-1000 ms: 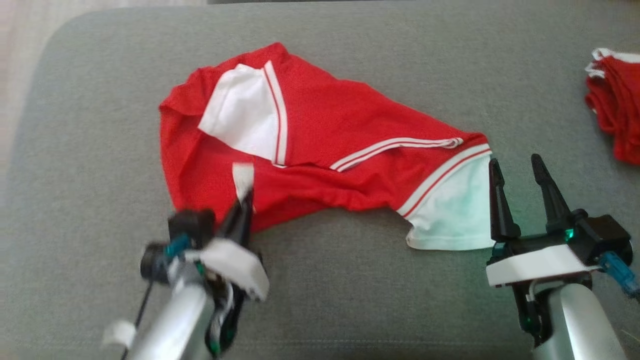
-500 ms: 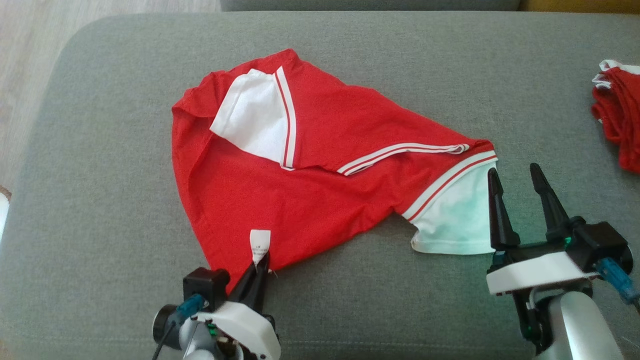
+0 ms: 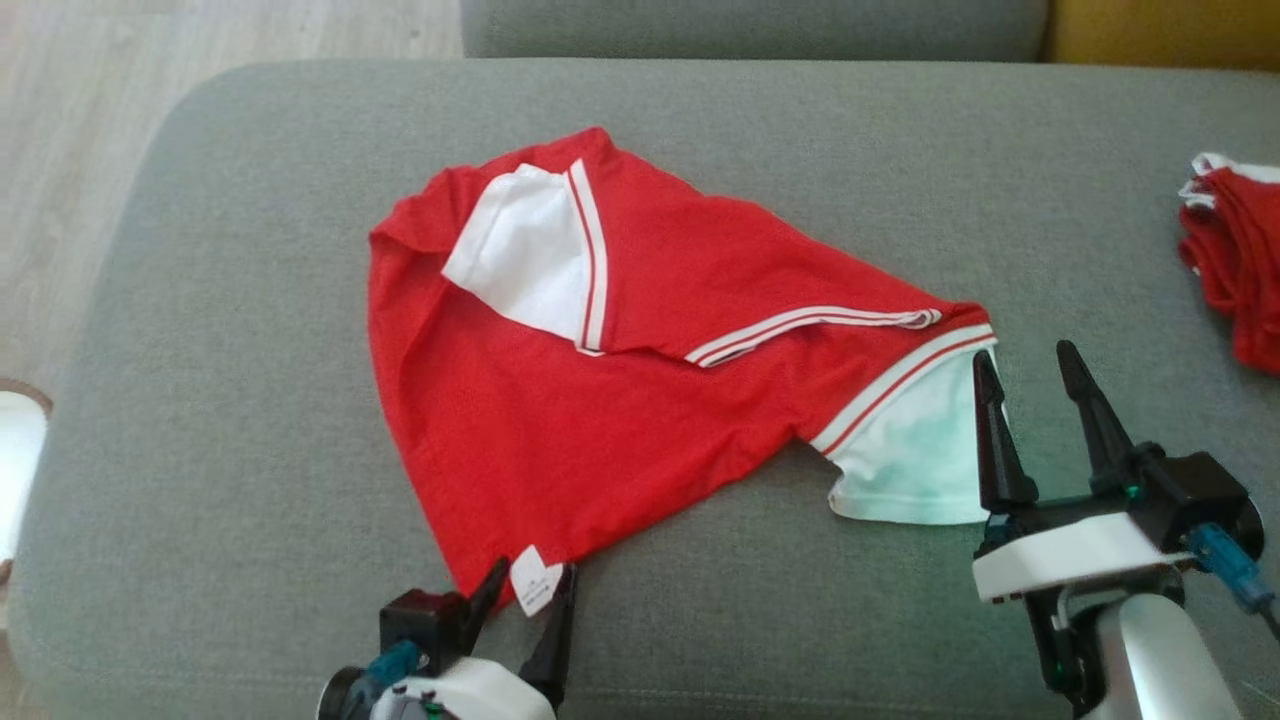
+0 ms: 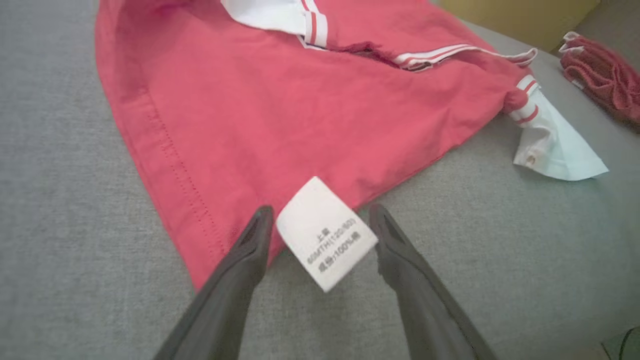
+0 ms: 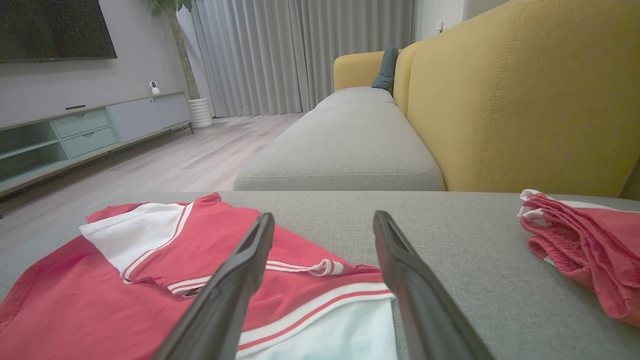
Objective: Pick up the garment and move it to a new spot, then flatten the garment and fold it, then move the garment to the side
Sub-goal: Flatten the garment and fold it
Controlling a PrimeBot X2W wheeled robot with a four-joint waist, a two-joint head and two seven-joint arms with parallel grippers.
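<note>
While the left gripper [image 3: 531,588] sits nearest, at the front edge of the grey fabric cushion [image 3: 250,320], its two dark fingers stand spread. A small white printed care label [image 4: 326,232] lies between them, pinched by neither. The label belongs to the near hem corner of the red short-sleeved shirt with white sleeves and striped trim [image 3: 560,420], lying rumpled across the cushion's middle. The right gripper [image 3: 1027,362] is likewise parted and empty, at the shirt's white sleeve [image 3: 915,450]. Farther right, well apart, lies a bunched red-and-white cloth [image 3: 1235,250]. Beyond it rises a yellow upholstered sofa back [image 5: 525,100].
</note>
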